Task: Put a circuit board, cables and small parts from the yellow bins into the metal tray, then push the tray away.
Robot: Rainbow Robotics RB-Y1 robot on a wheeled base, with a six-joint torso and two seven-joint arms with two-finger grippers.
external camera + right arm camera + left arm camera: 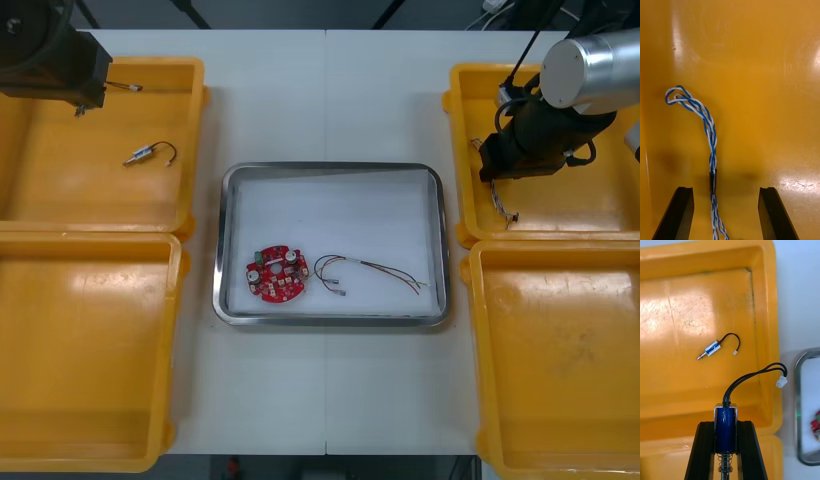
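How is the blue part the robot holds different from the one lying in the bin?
The held metal part is pinched between the left end effector's fingers, over the yellow bin; the loose metal part lies on that bin's floor. The held part lines up with the fingers; the loose part lies slanted. Both have blue bodies and black wires ending in a white plug. The right end effector hangs open over another bin.

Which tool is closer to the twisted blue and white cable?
Right. The open right tool straddles the cable in a right-side bin; the left tool, gripping a small metal part, is over a left-side bin.
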